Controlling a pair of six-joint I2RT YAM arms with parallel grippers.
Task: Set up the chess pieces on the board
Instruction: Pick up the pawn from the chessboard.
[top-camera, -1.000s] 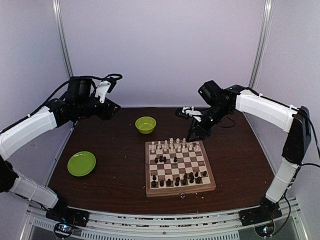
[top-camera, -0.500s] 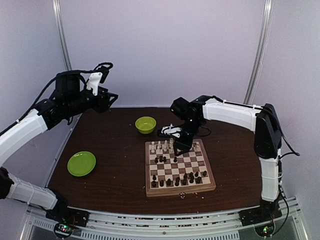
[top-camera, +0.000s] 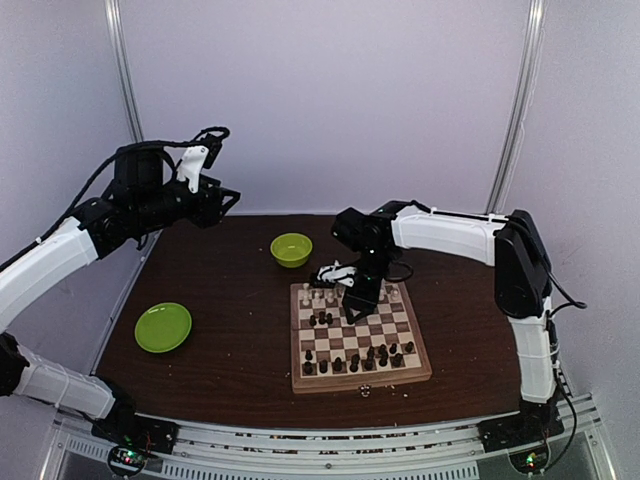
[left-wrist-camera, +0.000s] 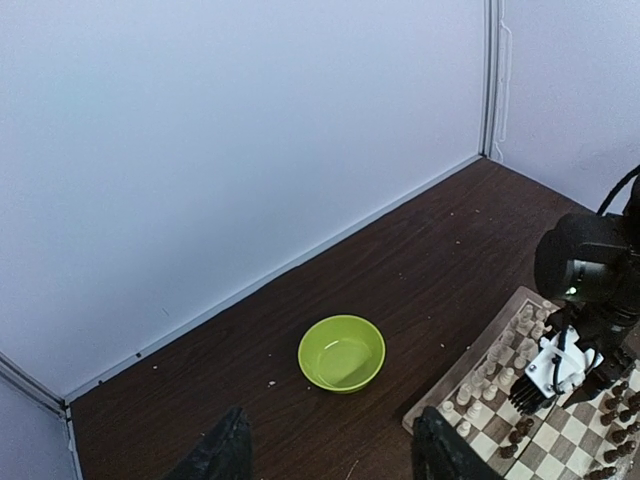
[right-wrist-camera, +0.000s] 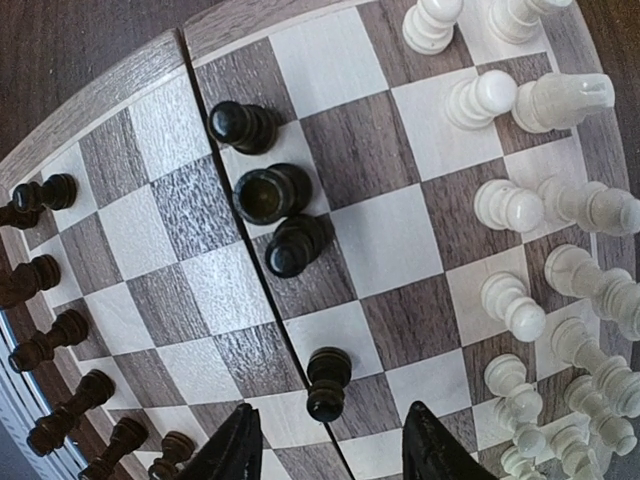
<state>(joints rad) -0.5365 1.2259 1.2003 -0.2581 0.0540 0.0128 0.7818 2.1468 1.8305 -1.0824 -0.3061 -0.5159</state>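
The board (top-camera: 362, 384) lies right of the table's centre. Cream chess pieces (top-camera: 340, 292) stand on its far rows, and dark ones (top-camera: 360, 360) on the near rows, with a few (top-camera: 325, 320) mid-board. My right gripper (top-camera: 352, 290) hangs over the board's far-middle, open and empty. In the right wrist view its fingers (right-wrist-camera: 330, 450) straddle a dark pawn (right-wrist-camera: 328, 382) on the board (right-wrist-camera: 120, 85), with three more dark pieces (right-wrist-camera: 270, 195) ahead and cream pieces (right-wrist-camera: 520, 210) to the right. My left gripper (top-camera: 225, 200) is held high at the far left, open and empty (left-wrist-camera: 330, 455).
A lime-green bowl (top-camera: 291, 249) sits behind the board, and also shows in the left wrist view (left-wrist-camera: 341, 353). A lime-green plate (top-camera: 163, 327) lies at the left. Pale crumbs (top-camera: 365, 391) lie by the board's near rim. Walls close the back and sides.
My right arm has swung left from the back right and come down over the board's far-middle squares. My left arm rose a little.
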